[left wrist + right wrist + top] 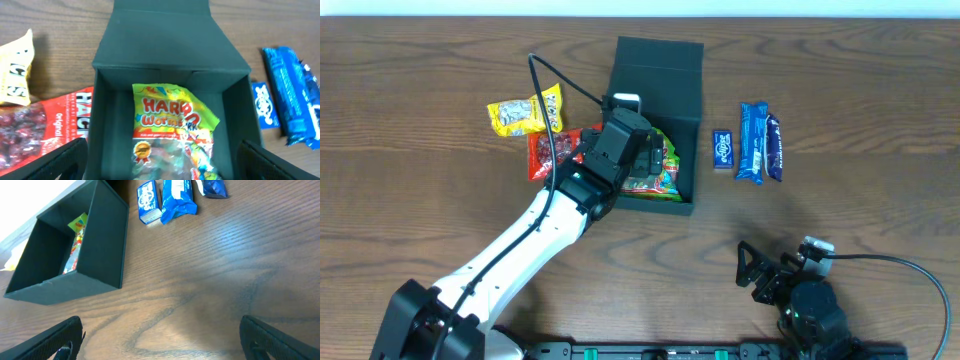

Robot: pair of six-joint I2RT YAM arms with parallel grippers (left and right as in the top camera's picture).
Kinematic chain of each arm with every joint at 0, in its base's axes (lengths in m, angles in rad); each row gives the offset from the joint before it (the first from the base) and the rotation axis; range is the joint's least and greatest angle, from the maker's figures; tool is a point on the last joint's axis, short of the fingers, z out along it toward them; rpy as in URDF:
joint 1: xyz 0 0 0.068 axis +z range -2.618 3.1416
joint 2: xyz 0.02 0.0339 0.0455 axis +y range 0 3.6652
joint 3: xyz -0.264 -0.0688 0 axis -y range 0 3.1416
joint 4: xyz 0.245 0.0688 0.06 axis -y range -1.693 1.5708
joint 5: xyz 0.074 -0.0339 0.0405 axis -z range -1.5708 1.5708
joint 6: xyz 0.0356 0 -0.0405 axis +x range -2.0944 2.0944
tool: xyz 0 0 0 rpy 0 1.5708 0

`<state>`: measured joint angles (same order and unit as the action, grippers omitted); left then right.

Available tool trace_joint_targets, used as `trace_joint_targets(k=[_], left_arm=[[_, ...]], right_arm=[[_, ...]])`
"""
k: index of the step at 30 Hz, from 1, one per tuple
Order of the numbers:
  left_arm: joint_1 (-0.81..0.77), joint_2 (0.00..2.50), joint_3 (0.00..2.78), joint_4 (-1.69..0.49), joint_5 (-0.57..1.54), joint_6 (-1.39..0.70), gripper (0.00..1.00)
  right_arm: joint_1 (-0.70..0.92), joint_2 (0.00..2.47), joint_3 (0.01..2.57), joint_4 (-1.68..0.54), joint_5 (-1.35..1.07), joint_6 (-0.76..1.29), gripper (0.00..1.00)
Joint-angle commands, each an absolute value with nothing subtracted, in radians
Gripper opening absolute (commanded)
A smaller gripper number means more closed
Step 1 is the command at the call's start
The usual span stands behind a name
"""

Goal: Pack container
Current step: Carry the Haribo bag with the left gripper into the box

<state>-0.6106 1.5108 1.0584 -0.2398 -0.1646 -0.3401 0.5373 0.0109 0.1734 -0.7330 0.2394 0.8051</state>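
Hovering spread wide directly over the open dark green matte rectangular container (660, 70), whose long axis runs away from the robot on the wooden surface (850, 215), the left pincer (166, 161) is far nearer it than the equally spread right pincer (755, 272), a yellow-green plastic gummy packet (170, 125) lying inside.

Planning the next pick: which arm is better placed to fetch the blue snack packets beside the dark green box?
Right, probably. The open right gripper sits on the same side as the blue snack packets. The left gripper hangs over the dark green rectangular box, its arm reaching from the opposite side.
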Motion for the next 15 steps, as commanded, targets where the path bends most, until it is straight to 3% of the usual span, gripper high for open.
trace_joint_targets(k=[1,7,13,14,15], left_arm=[[-0.609,1.451,1.071,-0.258,-0.183,-0.236,0.95],[-0.579,1.325,1.071,-0.334,-0.198,-0.152,0.95],[-0.442,1.335,1.069,-0.459,-0.170,-0.152,0.99],[-0.419,1.348,1.069,-0.472,-0.144,-0.152,0.93],[-0.393,1.371,1.069,-0.484,-0.110,-0.140,0.79]], right_arm=[[0.544,0.005,0.168,-0.733,0.250,0.815,0.99],[0.544,0.005,0.168,-0.733,0.250,0.815,0.99],[0.544,0.005,0.168,-0.733,0.250,0.815,0.99],[0.544,0.005,0.168,-0.733,0.250,0.815,0.99],[0.544,0.005,0.168,-0.733,0.250,0.815,0.99]])
